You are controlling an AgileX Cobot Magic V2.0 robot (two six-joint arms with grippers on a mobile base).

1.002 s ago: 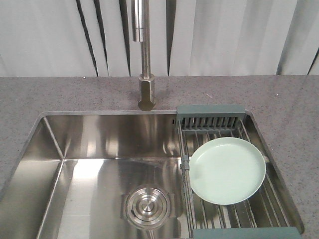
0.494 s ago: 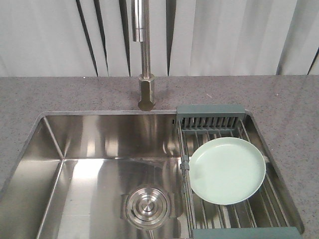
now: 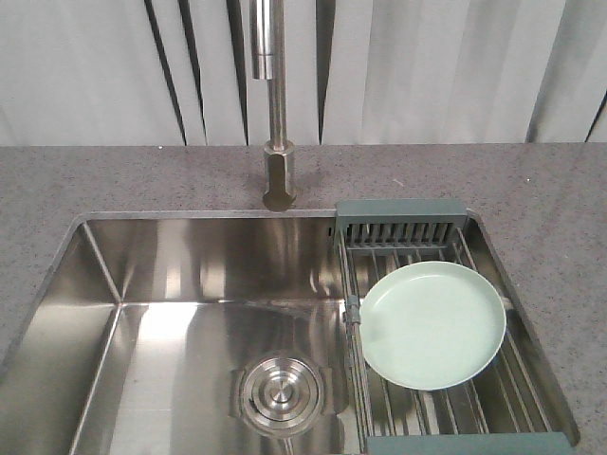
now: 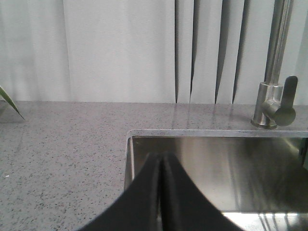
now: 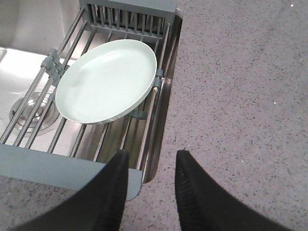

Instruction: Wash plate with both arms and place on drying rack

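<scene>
Bright, even light; glare on steel sink (image 3: 190,284); sharp focus

The plate (image 3: 433,325) lies uncovered on the drying rack (image 3: 446,398); the faucet (image 3: 275,114) rises behind the sink (image 3: 171,284).

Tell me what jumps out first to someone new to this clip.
The pale green plate lying flat on the drying rack over the right end of the steel sink. Next, the tall faucet behind the basin. No arm touches the plate; the right gripper hovers near the rack's front corner, jaws apart.
</scene>
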